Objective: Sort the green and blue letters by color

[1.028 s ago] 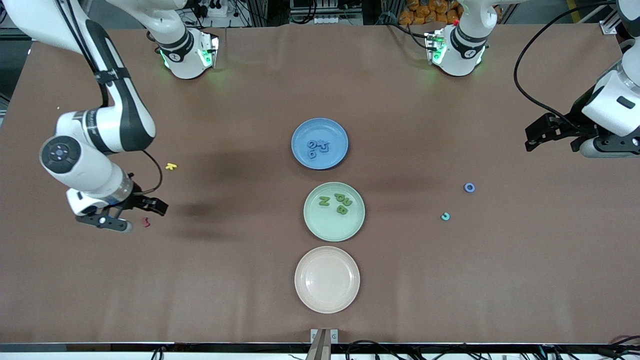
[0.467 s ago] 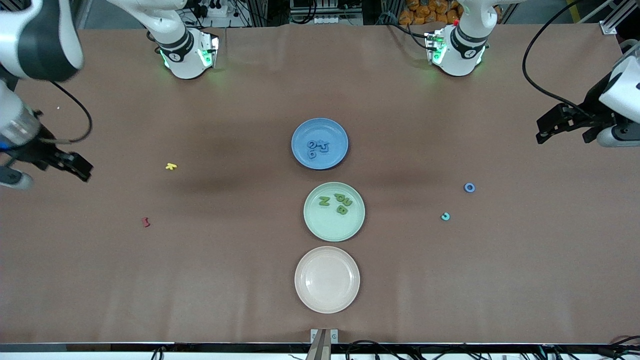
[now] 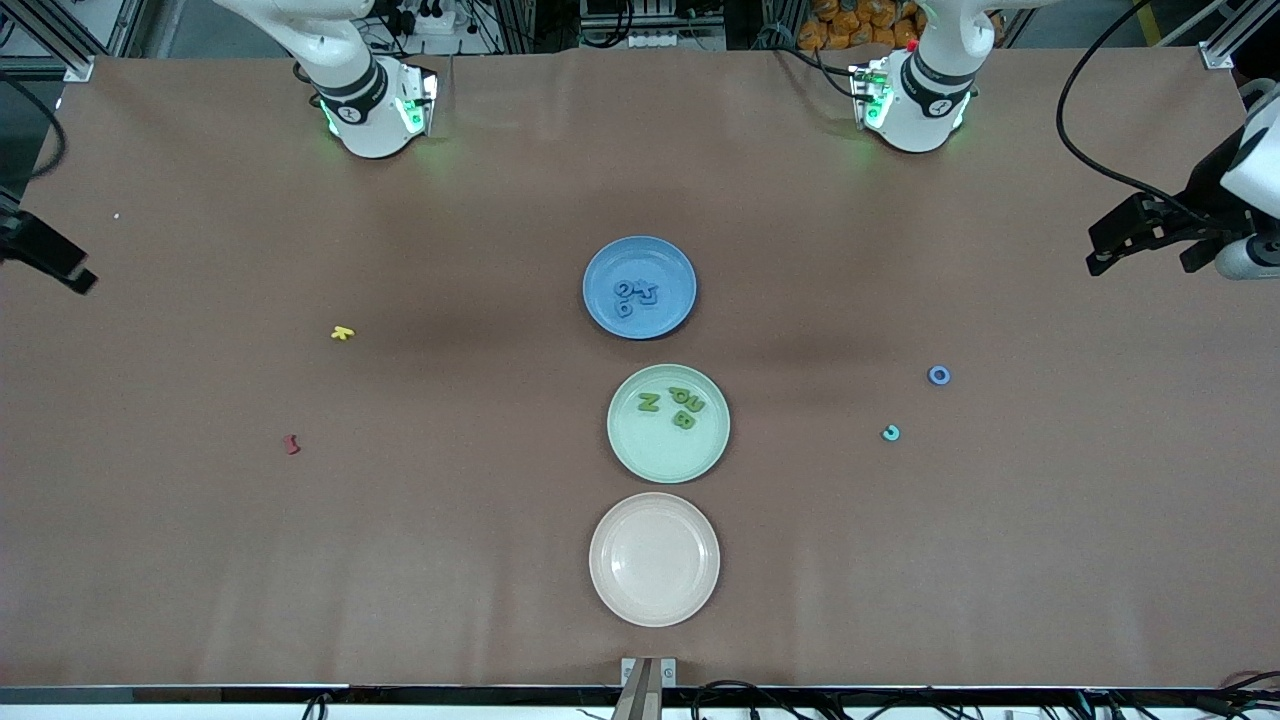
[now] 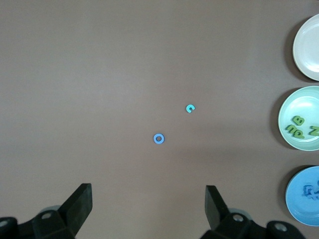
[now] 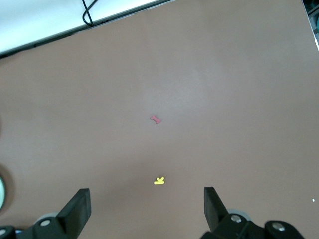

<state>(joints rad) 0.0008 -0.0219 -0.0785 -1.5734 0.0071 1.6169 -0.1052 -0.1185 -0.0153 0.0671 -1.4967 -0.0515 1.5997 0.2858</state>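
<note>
Several blue letters (image 3: 637, 294) lie on the blue plate (image 3: 608, 265). Four olive green letters (image 3: 673, 405) lie on the pale green plate (image 3: 655, 455). A loose blue ring-shaped letter (image 3: 939, 375) lies on the table toward the left arm's end, also in the left wrist view (image 4: 158, 139). My left gripper (image 3: 1140, 238) is open and empty, high over that end of the table (image 4: 148, 209). My right gripper (image 3: 45, 258) is open and empty at the right arm's end (image 5: 147, 206), mostly out of the front view.
A teal letter (image 3: 890, 432) lies nearer the front camera than the blue ring letter. A yellow letter (image 3: 342, 333) and a dark red letter (image 3: 291, 444) lie toward the right arm's end. An empty white plate (image 3: 654, 560) sits nearest the front camera.
My right gripper has left the spot beside the dark red letter, risen and pulled out to the table's end. My left gripper has drawn back a little toward its end. No letter moved.
</note>
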